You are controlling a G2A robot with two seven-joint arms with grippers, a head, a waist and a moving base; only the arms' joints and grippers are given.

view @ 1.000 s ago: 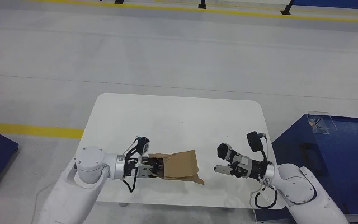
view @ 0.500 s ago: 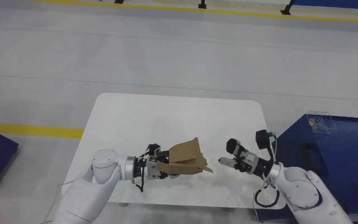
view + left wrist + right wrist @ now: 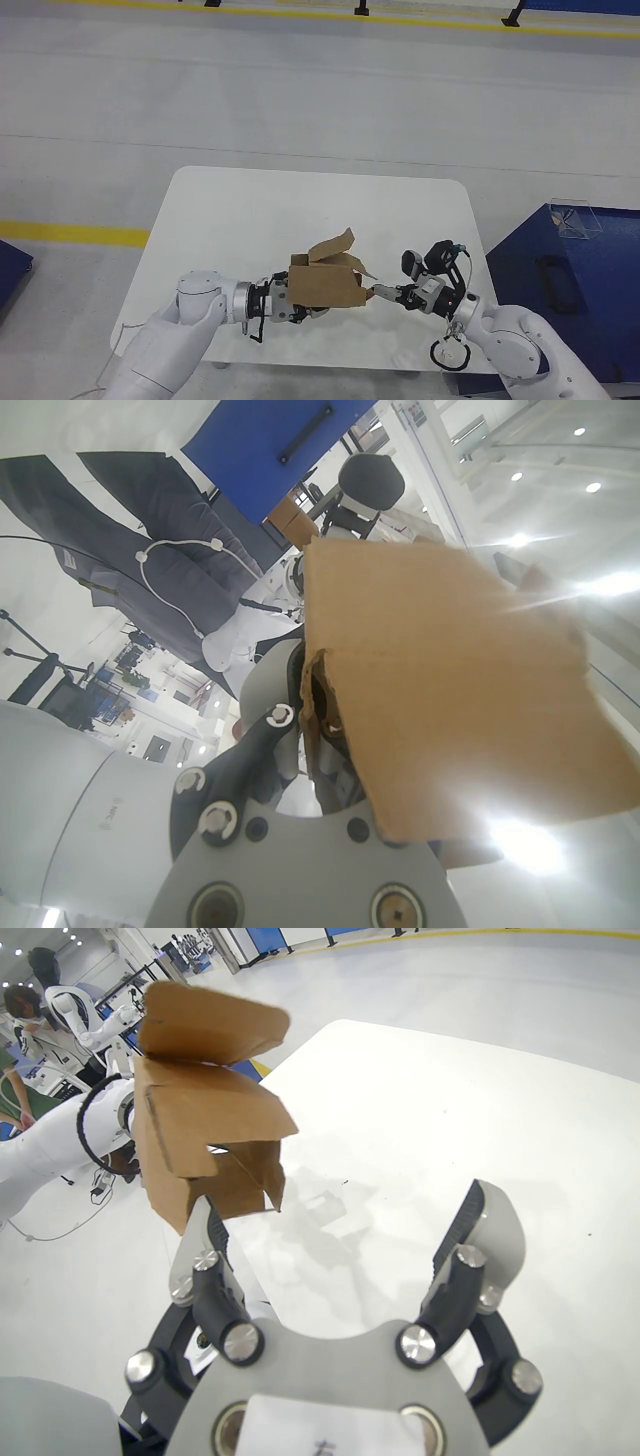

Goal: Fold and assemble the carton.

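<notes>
The left gripper (image 3: 283, 300) holds a brown cardboard carton (image 3: 325, 282), flaps loose, above the near part of the white worktop (image 3: 300, 210), jaws clenched on its left end. The right gripper (image 3: 340, 1208) sits just right of the carton, jaws spread wide, one fingertip at a lower flap.

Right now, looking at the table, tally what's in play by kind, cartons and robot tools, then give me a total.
Cartons: 1, the brown carton, held above the white table.
Tools: 2, the left tool shut on the carton, the right tool open at the carton's far end.
Total: 3
</notes>
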